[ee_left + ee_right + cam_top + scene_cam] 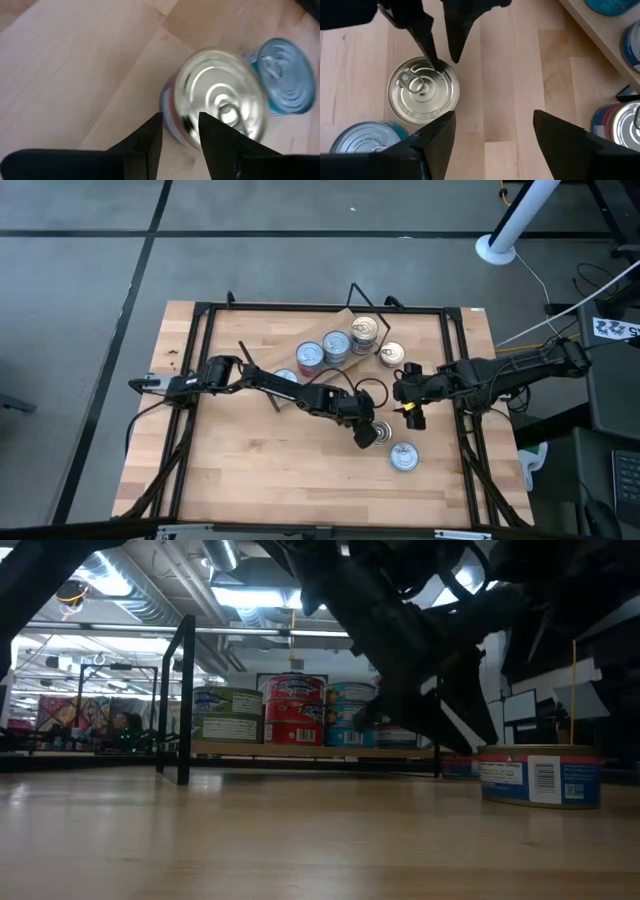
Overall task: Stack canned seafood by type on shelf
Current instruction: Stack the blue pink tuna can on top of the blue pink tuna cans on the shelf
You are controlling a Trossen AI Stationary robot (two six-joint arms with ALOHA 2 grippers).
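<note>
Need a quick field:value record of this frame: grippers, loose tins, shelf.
left gripper: over the silver-lidded tin on the table, one fingertip at its rim, jaws partly open, not closed on it
right gripper: open, empty, hovering nearby
blue-lidded tin: loose on the table beside the silver-lidded one
shelf: holds several stacked tins, red and blue labels visible

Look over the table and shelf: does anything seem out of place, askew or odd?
Three tins sit loose on the tabletop, off the shelf: a silver-lidded tin under the left tool, a blue-lidded tin beside it and another silver-lidded one by the shelf's end. All stand upright; nothing looks spilled or damaged.
</note>
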